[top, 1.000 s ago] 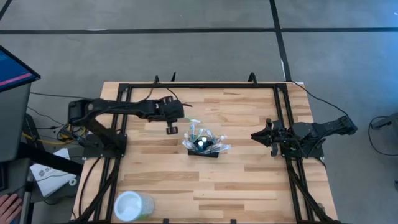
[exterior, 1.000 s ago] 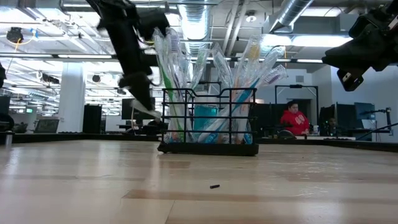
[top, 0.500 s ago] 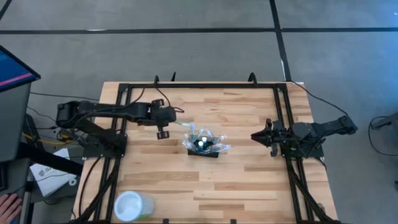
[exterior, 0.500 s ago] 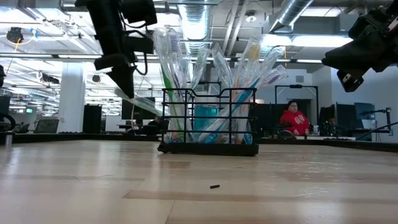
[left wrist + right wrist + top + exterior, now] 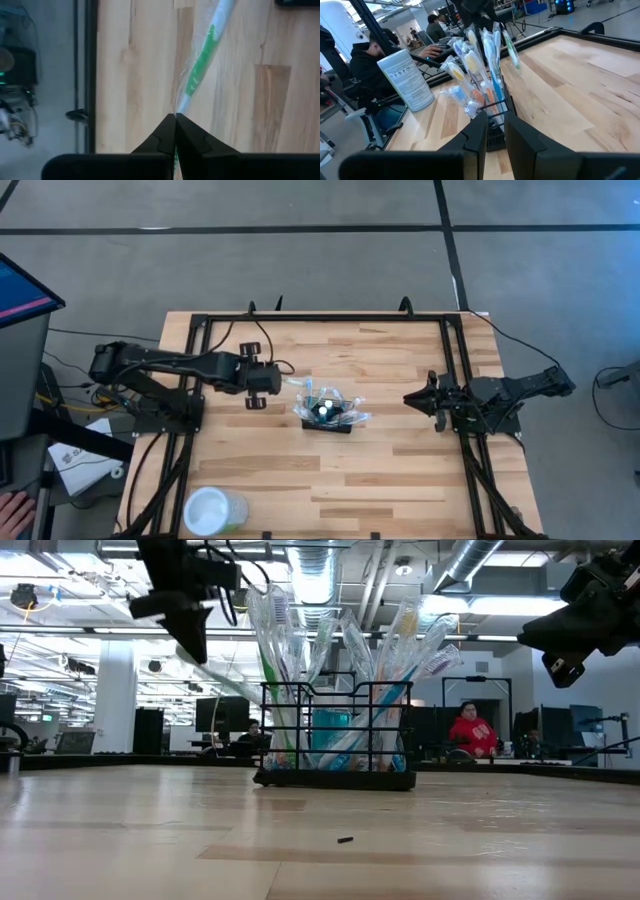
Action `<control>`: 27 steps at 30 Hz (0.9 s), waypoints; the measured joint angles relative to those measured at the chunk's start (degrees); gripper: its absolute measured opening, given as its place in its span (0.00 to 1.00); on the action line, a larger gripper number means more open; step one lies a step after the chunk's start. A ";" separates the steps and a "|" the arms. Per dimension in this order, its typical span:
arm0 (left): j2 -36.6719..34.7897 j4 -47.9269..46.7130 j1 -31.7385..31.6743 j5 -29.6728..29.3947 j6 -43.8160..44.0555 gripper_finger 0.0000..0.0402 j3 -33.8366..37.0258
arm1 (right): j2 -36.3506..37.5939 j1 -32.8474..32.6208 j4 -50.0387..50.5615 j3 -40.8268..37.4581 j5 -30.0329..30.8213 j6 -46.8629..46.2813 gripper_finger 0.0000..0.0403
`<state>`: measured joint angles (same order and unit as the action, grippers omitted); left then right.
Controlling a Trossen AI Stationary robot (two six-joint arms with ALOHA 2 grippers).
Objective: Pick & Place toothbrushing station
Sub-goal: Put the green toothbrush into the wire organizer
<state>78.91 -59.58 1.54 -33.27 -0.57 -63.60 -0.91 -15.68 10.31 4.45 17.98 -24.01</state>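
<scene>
Looking straight down, the toothbrushing station (image 5: pixel 325 412) sits near the middle of the wooden table (image 5: pixel 400 470), filled with wrapped toothbrushes. The left gripper (image 5: pixel 262 379) hovers just to its left, and a wrapped green toothbrush (image 5: pixel 293 381) reaches from it toward the caddy. The right gripper (image 5: pixel 415 398) waits well apart at the table's right side. A white labelled canister stands at the front left edge.

From table height, the caddy (image 5: pixel 335 740) stands upright on the wood, while the left gripper (image 5: pixel 190 635) hangs raised to its left.

In the left wrist view, the fingers (image 5: pixel 187 140) are clenched on the toothbrush's clear wrapper (image 5: pixel 202 62).

In the right wrist view, the right fingers (image 5: pixel 522 142) stand slightly parted, grasping nothing, pointing at the caddy (image 5: pixel 487 107).
</scene>
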 joint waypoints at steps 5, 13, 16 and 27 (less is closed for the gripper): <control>0.00 -5.29 2.43 -3.81 1.12 0.00 -2.22 | 0.00 0.02 0.00 0.00 0.00 0.00 0.15; -0.02 -8.93 5.53 -4.41 1.30 0.00 -4.95 | 0.00 -0.01 0.00 0.00 0.00 0.00 0.15; -0.02 -9.86 6.60 -4.46 1.01 0.00 -5.87 | 0.00 0.01 0.00 0.00 0.00 0.00 0.15; 0.60 -13.55 10.70 -4.32 0.86 0.00 -9.98 | 0.00 0.00 0.00 0.00 0.00 0.00 0.15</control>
<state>79.52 -73.13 12.24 -37.59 0.28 -73.58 -0.91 -15.68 10.31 4.45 17.98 -24.01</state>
